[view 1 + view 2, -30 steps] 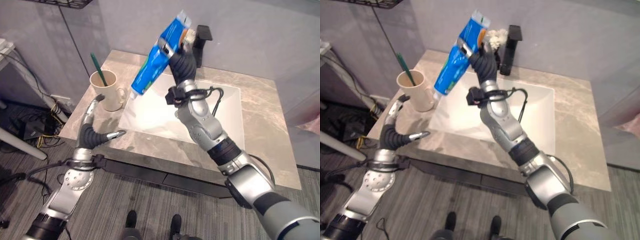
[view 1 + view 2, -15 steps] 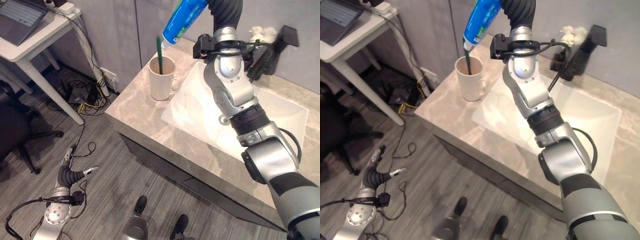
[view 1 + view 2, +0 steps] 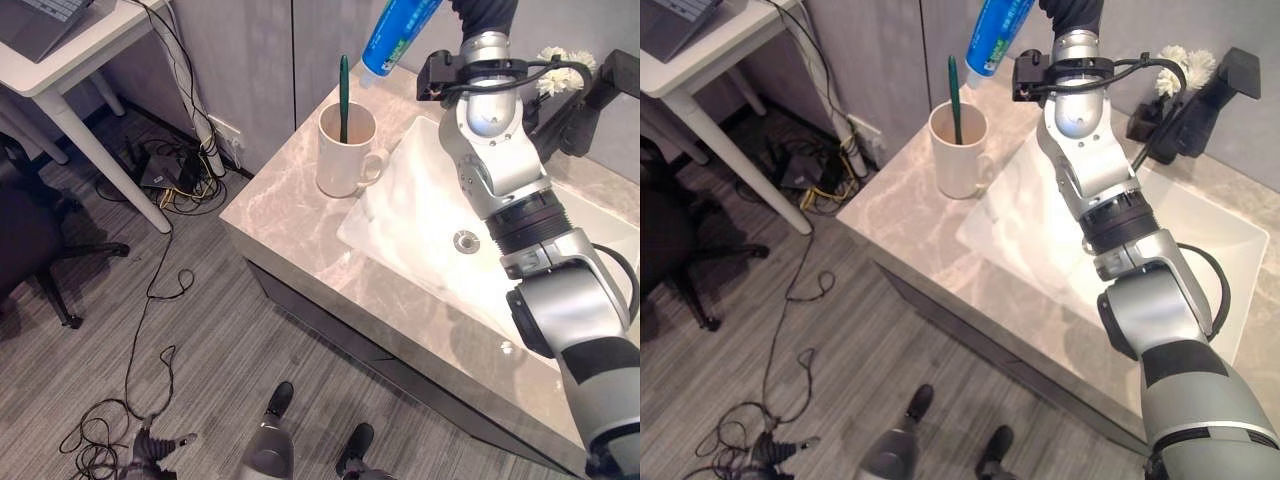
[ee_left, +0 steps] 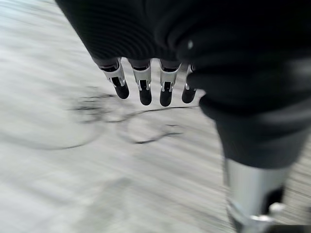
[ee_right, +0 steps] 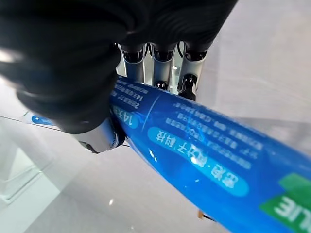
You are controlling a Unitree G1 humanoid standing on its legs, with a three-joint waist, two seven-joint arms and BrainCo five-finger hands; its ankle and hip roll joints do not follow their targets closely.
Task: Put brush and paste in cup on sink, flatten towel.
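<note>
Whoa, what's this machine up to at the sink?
It is tidying the washstand. The right robot hand is closed round a blue toothpaste tube, holding it in the air, cap end down, above and a little to one side of a cream mug. The mug stands on the marble counter beside the white basin and already has a green toothbrush upright in it. The left robot hand hangs low over the floor, fingers straight, holding nothing.

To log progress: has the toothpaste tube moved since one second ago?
Yes. The toothpaste tube rose: its cap end was level with the cup; now it is above the rim.
</note>
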